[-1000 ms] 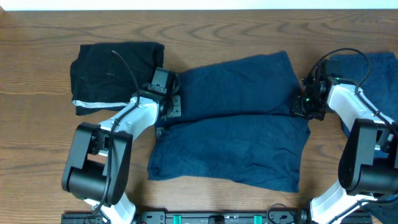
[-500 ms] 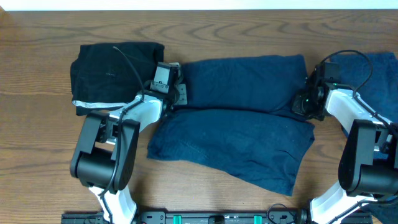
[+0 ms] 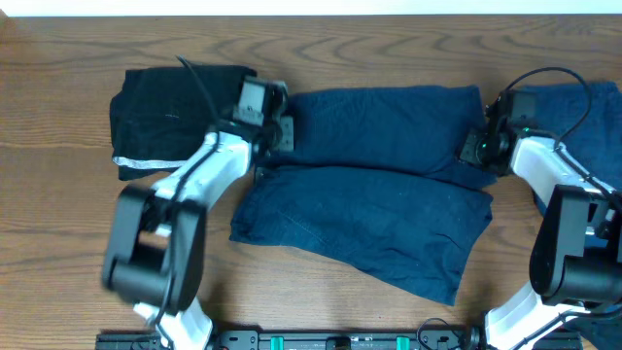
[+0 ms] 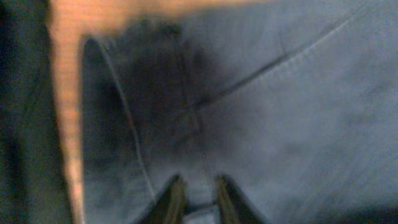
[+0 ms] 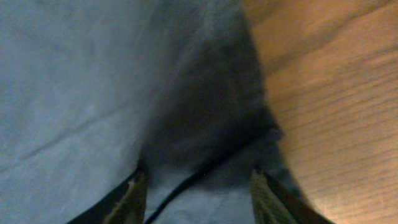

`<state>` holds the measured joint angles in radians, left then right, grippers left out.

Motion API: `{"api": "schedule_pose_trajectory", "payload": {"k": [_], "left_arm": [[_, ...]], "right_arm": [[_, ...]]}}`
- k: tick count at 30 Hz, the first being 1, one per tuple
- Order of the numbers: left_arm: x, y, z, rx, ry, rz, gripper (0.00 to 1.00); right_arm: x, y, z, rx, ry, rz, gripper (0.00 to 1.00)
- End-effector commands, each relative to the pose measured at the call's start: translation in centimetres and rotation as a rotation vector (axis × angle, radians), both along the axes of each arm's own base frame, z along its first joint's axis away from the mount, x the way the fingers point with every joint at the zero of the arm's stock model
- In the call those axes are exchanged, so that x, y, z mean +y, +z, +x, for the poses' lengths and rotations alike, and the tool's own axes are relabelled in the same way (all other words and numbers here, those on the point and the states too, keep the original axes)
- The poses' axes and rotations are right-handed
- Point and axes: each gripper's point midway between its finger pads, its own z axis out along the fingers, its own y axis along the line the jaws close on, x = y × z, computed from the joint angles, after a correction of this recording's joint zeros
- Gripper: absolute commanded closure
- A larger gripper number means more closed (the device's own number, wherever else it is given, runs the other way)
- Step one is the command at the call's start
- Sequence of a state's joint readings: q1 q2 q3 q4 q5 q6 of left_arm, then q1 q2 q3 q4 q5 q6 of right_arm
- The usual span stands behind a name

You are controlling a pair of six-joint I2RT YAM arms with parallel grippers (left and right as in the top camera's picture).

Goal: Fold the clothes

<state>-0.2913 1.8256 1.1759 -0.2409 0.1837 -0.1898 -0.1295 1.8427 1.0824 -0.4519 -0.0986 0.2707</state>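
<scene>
The left gripper (image 4: 199, 208) has its fingers (image 4: 173, 198) drawn narrow, with only a slim strip of cloth showing between them. They are above the dark blue garment (image 4: 298, 124) close to its edge, where seams cross the fabric. The left wrist view is blurred, so the exact position is hard to read.

The right gripper (image 5: 199, 199) stands with its fingers (image 5: 132, 198) spread wide. A shadowed bulge of the same garment lies between them, beside bare wood, and I cannot tell whether the fingers press on it.

From overhead, the dark blue garment (image 3: 379, 194) lies across the middle of the bench (image 3: 389, 39), its upper half folded over the lower. The left gripper (image 3: 277, 136) is at the fold's upper left corner and the right gripper (image 3: 474, 154) at its right end.

A folded black garment (image 3: 175, 112) sits just left of it. Another blue cloth (image 3: 595, 112) lies at the right edge, cut off by the frame and partly hidden behind the right arm.
</scene>
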Motion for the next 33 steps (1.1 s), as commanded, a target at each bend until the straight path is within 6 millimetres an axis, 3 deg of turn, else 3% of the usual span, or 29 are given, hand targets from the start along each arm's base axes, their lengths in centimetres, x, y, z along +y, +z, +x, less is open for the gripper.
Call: {"api": "schedule_pose_trajectory", "payload": {"k": [1, 5, 7, 11, 15, 23, 33], "left_arm": [[0.3, 8.9, 0.2, -0.14, -0.011, -0.037, 0.75], [2.1, 11.2, -4.2, -0.06, 0.024, -0.029, 0.75], [2.9, 11.3, -6.2, -0.003, 0.029, -0.013, 0.75], [4.0, 9.8, -9.7, 0.142, 0.035, 0.03, 0.64], [4.4, 8.0, -11.4, 0.238, 0.035, 0.058, 0.59], [4.7, 6.2, -12.2, 0.291, 0.035, 0.073, 0.54], [5.9, 5.7, -12.8, 0.311, 0.061, 0.136, 0.52]], "right_arm": [[0.8, 4.3, 1.6, -0.054, 0.037, 0.089, 0.46], [1.7, 8.1, -1.8, 0.06, 0.06, 0.124, 0.46], [1.3, 9.0, -4.1, 0.124, 0.041, 0.099, 0.47], [0.0, 9.8, -8.6, 0.24, -0.092, 0.081, 0.46], [0.0, 8.3, -11.0, 0.267, -0.126, 0.134, 0.43], [-0.9, 3.5, -13.8, 0.305, -0.212, 0.228, 0.4], [-0.8, 0.8, -14.3, 0.262, -0.221, 0.258, 0.39]]}}
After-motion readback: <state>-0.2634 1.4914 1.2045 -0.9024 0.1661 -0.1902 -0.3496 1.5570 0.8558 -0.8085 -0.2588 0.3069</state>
